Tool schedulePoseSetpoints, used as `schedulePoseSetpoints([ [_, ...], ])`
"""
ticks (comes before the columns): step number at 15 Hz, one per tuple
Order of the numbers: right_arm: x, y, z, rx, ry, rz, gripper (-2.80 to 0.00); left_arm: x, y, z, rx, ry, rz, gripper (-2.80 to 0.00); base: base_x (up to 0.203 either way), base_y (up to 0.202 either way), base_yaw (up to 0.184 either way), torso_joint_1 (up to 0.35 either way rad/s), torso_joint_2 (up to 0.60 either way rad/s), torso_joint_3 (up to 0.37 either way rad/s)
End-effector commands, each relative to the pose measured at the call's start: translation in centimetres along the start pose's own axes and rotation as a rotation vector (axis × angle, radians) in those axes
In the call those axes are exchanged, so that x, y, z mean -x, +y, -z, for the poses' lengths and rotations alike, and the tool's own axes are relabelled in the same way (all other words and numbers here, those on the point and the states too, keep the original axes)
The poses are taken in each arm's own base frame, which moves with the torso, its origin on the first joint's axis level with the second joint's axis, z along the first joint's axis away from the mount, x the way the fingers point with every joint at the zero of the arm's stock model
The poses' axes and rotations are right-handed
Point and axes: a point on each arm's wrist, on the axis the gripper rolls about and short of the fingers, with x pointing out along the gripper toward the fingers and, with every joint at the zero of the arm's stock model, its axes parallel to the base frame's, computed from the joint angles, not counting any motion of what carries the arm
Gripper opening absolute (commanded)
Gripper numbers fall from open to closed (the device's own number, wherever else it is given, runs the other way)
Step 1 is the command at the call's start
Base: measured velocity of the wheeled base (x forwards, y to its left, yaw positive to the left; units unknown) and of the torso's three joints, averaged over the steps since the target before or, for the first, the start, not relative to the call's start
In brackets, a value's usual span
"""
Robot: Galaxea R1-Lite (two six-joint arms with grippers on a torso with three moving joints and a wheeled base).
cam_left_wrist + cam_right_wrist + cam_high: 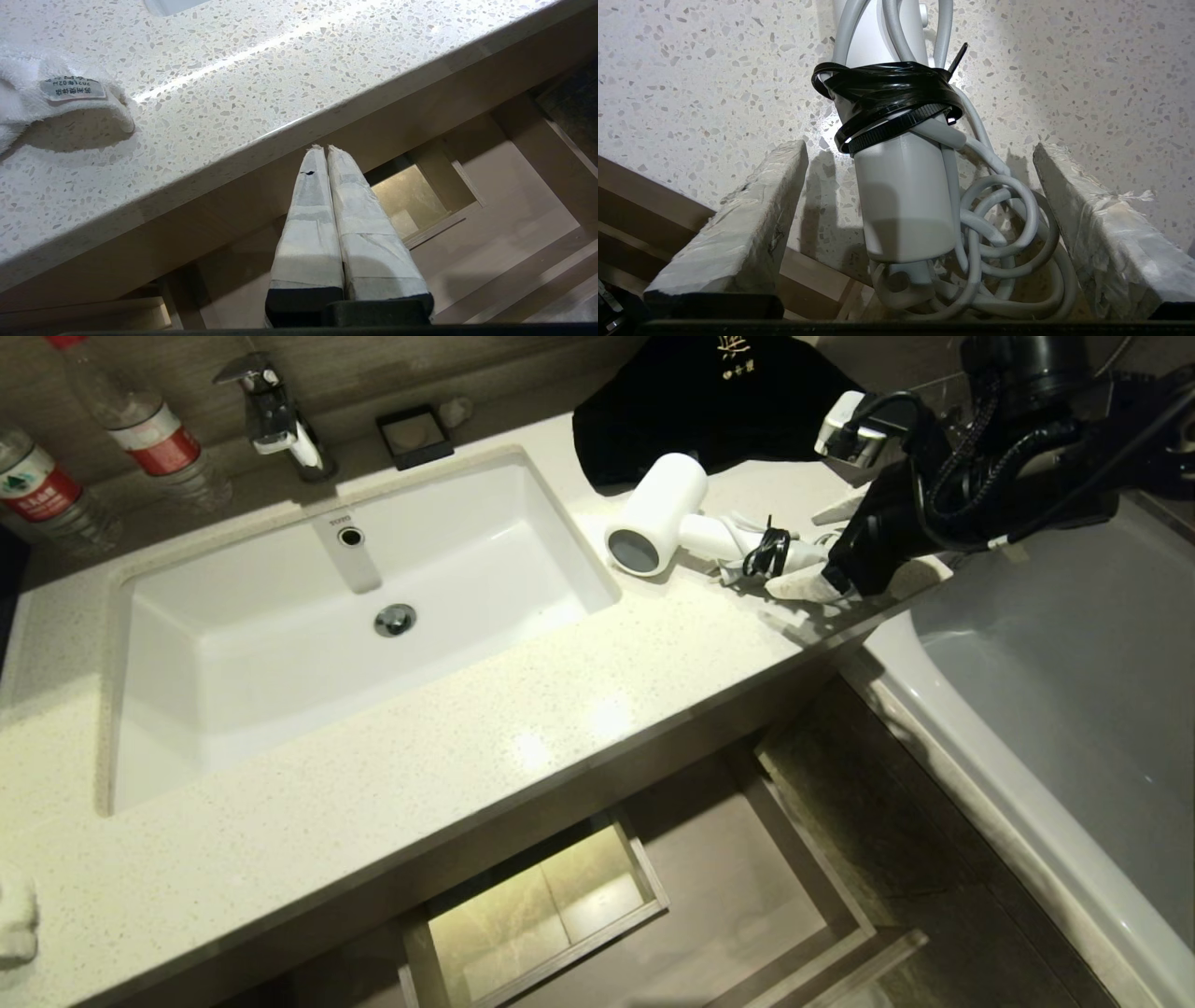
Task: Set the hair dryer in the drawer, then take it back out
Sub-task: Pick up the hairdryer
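Right tool [920, 219] wide astride the hair dryer [658, 513] handle on the worktop [523, 709]: close below the black tie [887, 100], avoiding loose cord [999, 219].

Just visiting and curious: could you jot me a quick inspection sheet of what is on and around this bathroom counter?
Surface: speckled countertop with inset sink.
Job's things: hair dryer lying on the counter; drawer open below.
Clutter: two water bottles, black cloth, white towel.
Grippers: right gripper open, straddling the dryer's handle; left gripper shut, below the counter edge.
Cables: dryer cord bundled by a black tie.
Surroundings: bathtub.
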Motion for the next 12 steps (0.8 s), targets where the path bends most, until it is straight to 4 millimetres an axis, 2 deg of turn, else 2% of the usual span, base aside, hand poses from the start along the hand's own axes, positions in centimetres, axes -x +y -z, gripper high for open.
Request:
schedulePoseSetpoints([
  [1, -0.8, 0.1, 0.4, 0.000, 0.015, -0.013, 0.00, 0.0, 0.0, 0.0, 0.000, 0.000, 0.000, -2.80, 0.000, 0.000, 0.000, 0.000, 0.00, 0.000],
  [12, -2.8, -0.1, 1.0, 0.000, 0.003, -0.005, 0.00, 0.0, 0.0, 0.0, 0.000, -0.001, 0.000, -2.80, 0.000, 0.000, 0.000, 0.000, 0.00, 0.000],
])
